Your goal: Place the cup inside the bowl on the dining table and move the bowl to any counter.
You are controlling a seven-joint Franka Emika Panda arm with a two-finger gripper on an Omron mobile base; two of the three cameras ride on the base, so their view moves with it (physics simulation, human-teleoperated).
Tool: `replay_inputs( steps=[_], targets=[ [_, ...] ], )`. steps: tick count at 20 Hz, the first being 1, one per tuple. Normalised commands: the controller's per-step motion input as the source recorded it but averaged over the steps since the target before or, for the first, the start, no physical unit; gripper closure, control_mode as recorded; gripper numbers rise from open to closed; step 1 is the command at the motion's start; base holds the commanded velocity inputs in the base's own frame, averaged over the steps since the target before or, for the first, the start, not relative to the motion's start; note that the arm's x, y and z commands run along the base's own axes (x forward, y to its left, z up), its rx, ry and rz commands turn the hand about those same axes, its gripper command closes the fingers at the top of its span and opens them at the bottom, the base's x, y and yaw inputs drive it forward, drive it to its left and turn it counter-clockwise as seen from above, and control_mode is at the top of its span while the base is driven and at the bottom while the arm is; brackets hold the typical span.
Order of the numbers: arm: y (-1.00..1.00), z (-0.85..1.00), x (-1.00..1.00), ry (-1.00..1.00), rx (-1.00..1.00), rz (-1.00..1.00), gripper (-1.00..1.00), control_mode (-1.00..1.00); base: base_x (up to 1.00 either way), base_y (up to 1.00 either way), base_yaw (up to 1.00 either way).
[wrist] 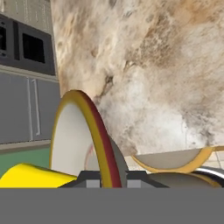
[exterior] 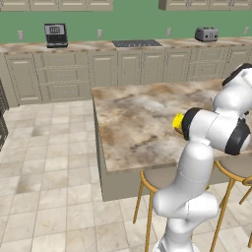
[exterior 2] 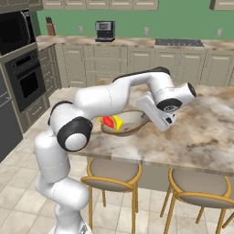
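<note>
- The gripper [wrist: 107,183] is clamped on the rim of the bowl [exterior 2: 130,121]; its two fingertips [wrist: 89,181] pinch the rim edge from either side in the hand view.
- The bowl is lifted and tilted above the near edge of the dining table [exterior 2: 205,132].
- The cup [exterior 2: 109,122] lies on its side inside the bowl, towards the bowl's left, yellow with its red mark showing.
- Behind the dining table, the counter [exterior 2: 137,42] runs along the green wall, well apart from the bowl.
- Stools [exterior 2: 112,176] stand just beside the dining table's near side.
</note>
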Motion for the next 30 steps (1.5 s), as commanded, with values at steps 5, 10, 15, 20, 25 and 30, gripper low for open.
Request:
replay_inputs(
  steps=[5, 10, 15, 20, 25, 30],
  targets=[
    [0.0, 0.22, -0.04, 0.0, 0.18, 0.0, 1.0, -1.0, 0.0, 0.0, 0.0],
    [0.0, 0.23, -0.04, 0.0, 0.15, 0.0, 1.0, -1.0, 0.0, 0.0, 0.0],
    [0.0, 0.09, -0.01, 0.0, 0.05, 0.0, 1.0, -1.0, 0.0, 0.0, 0.0],
    [0.0, 0.0, 0.0, 0.0, 0.0, 0.0, 1.0, -1.0, 0.0, 0.0, 0.0],
    [0.0, 0.0, 0.0, 0.0, 0.0, 0.0, 1.0, -1.0, 0.0, 0.0, 0.0],
    [0.0, 0.0, 0.0, 0.0, 0.0, 0.0, 1.0, -1.0, 0.0, 0.0, 0.0]
  ],
)
